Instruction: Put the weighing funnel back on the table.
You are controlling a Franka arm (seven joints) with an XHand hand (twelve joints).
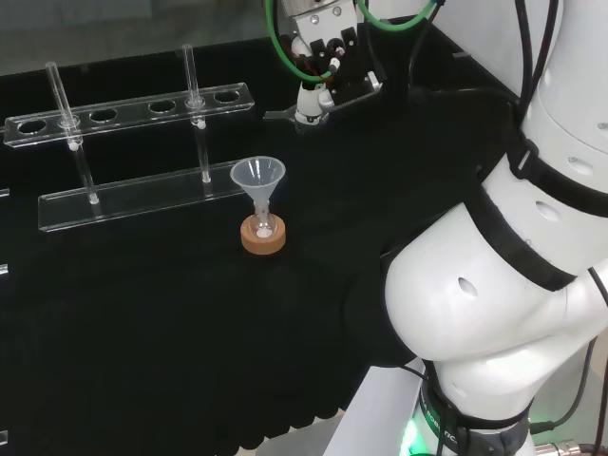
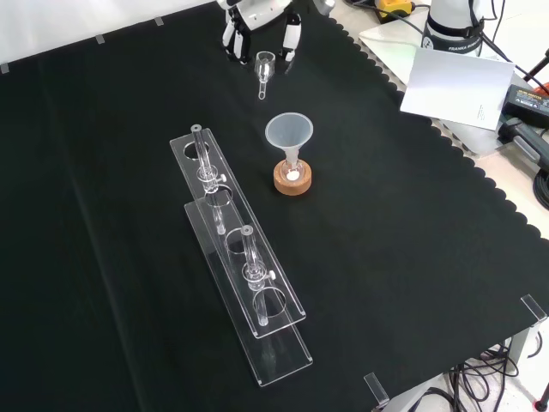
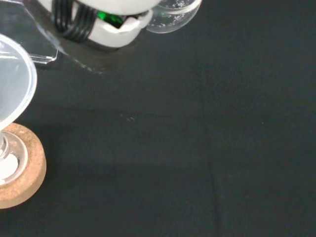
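The weighing funnel (image 2: 263, 75) is a small clear scoop with a short stem. It sits just under my hand (image 2: 257, 19) at the top of the front view, cup between the fingertips (image 2: 232, 45) and stem pointing away from the hand. In the head view my hand (image 1: 325, 59) reaches down at the far middle of the cloth, and the weighing funnel's stem (image 1: 275, 116) juts out left from a fingertip pinching the cup. It hangs well clear of the cloth. The wrist view shows its clear cup (image 3: 174, 16) beside the hand (image 3: 106, 27).
The big funnel (image 2: 289, 134) stands in a small flask on a cork ring (image 2: 292, 179), a little in front of the hand. Left of it in the front view stands a clear tube rack (image 2: 244, 283) with tubes. White papers (image 2: 453, 84) lie off the cloth's right edge.
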